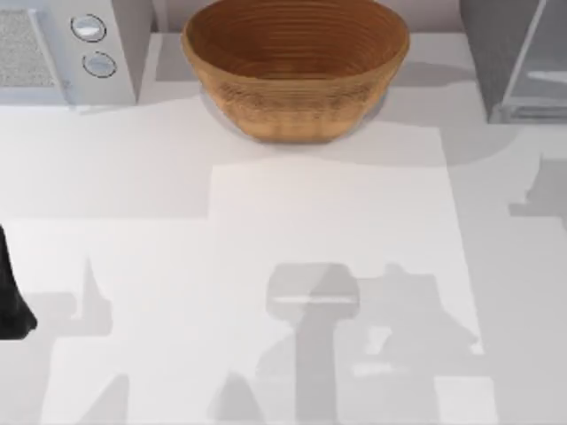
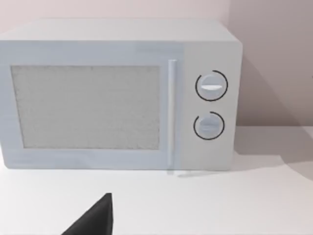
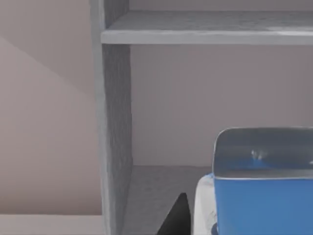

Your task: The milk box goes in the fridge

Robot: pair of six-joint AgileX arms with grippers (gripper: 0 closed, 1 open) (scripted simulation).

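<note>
The milk box (image 3: 261, 196), blue with a white side edge, sits close to the right wrist camera, in front of the fridge's open lower compartment. A dark finger (image 3: 177, 215) of my right gripper lies against the box's white side; the other finger is hidden behind the box. The fridge (image 3: 115, 122) shows a grey side wall, a shelf (image 3: 210, 34) above and a pale back wall. From above, the fridge (image 1: 496, 53) stands at the back right with its front open. My left gripper (image 1: 12, 308) is parked at the table's left edge.
A woven bowl (image 1: 297, 66) stands at the back centre. A white appliance with two round knobs (image 1: 62, 44) fills the back left corner, and the left wrist camera faces its mesh panel (image 2: 85, 107). White tabletop (image 1: 266, 239) spreads in front.
</note>
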